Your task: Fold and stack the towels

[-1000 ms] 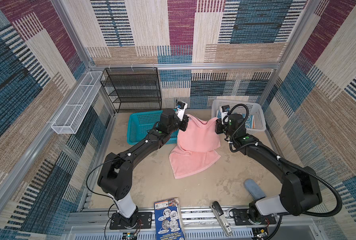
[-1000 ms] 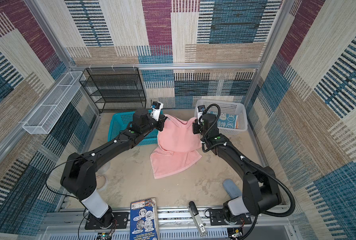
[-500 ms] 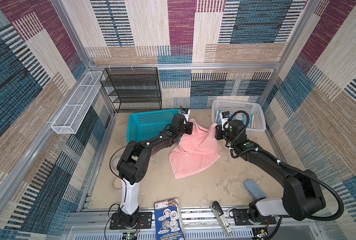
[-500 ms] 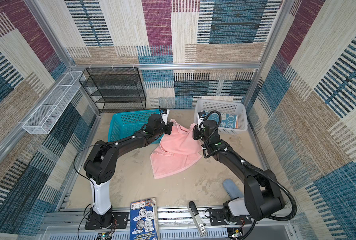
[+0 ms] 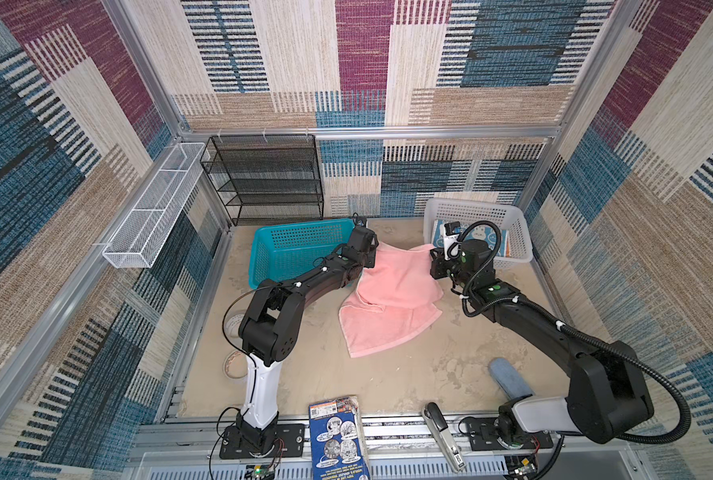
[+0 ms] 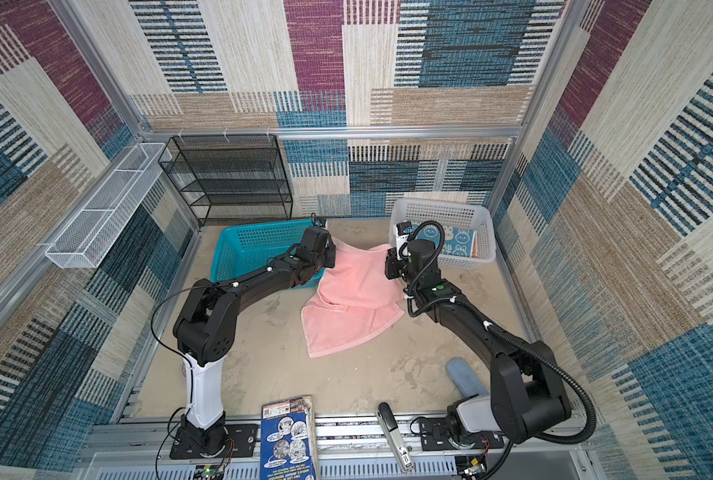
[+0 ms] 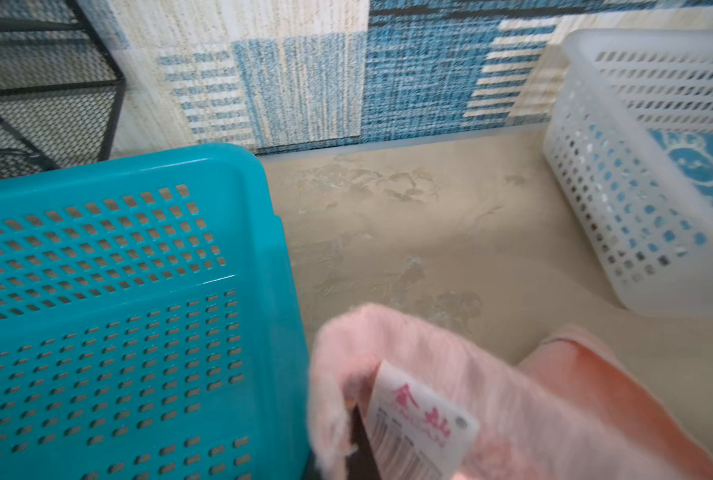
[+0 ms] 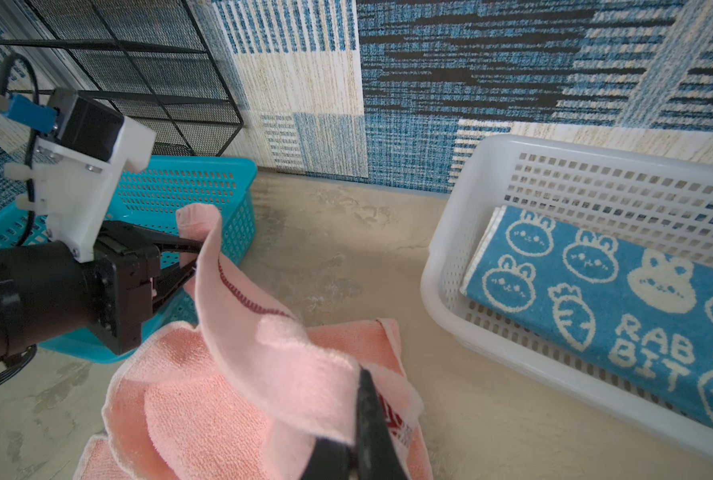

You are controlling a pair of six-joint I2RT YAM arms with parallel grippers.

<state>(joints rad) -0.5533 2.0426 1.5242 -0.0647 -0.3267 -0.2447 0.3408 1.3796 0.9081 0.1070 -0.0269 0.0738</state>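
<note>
The pink towel (image 5: 388, 307) sits mid-tabletop between the two arms. Its near half lies flat on the tabletop (image 5: 388, 382), and its far edge is held up off the table between the two pincers.

The left pincer (image 8: 195, 259) is clenched on the towel's far left corner, just beside the teal basket (image 5: 305, 226). A printed tag (image 7: 417, 419) hangs from the cloth at that grip.

The right pincer (image 8: 367, 399) is clenched on the opposite far corner, near the white basket (image 5: 471, 208). The edge between the two grips sags slightly.

A blue towel (image 8: 621, 291) with white rabbit and carrot print lies folded inside the white basket.
</note>
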